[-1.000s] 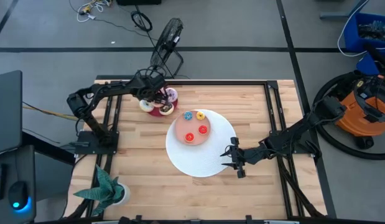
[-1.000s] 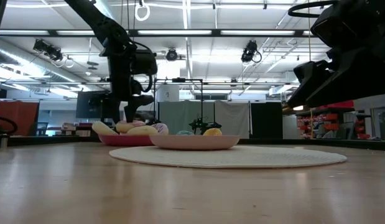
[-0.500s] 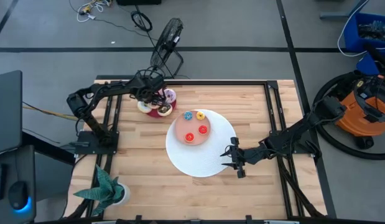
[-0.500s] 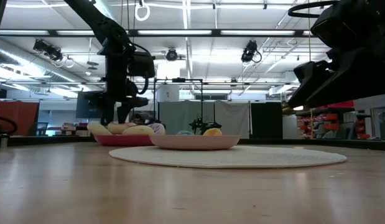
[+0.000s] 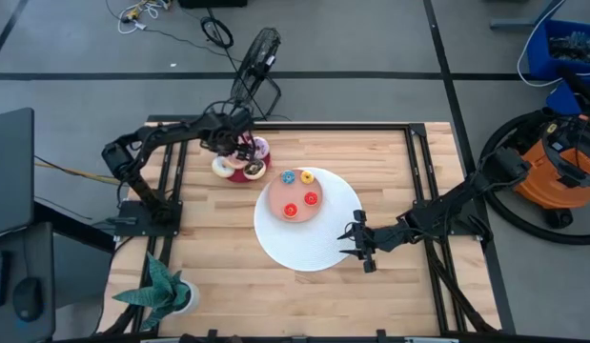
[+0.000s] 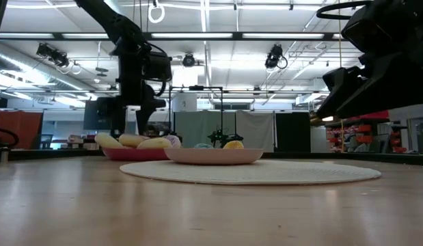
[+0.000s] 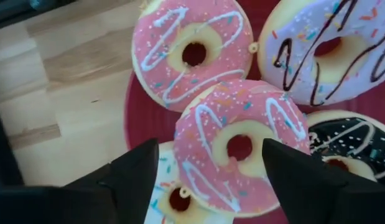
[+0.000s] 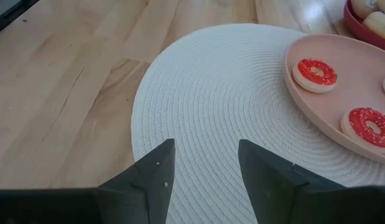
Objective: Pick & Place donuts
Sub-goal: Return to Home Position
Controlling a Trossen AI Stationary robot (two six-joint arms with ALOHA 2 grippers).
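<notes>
My left gripper (image 5: 234, 149) (image 7: 211, 163) hangs open, pointing down over the crimson plate (image 7: 142, 112) at the table's far left. That plate holds the five larger donuts: a pink one (image 7: 204, 134) lying on top between my fingers, another pink (image 7: 158, 50), the purple (image 7: 304, 59), the chocolate (image 7: 341, 146) and the white (image 7: 164, 183). I cannot tell whether a finger touches the top pink donut. Four tiny donuts, among them two red (image 8: 315, 72) (image 8: 368, 123), lie on the salmon plate (image 5: 296, 194), which rests on the white disc (image 5: 309, 243). My right gripper (image 5: 356, 241) (image 8: 204, 168) waits open at the disc's near right edge.
A potted plant (image 5: 166, 291) stands at the table's near left corner. A fan (image 5: 256, 52) stands on the floor beyond the far edge. Bare wood shows on the table's near side and far right (image 5: 390, 162).
The left gripper has shifted a little over the crimson plate and risen slightly. The donuts on that plate have moved a touch toward the table's left.
</notes>
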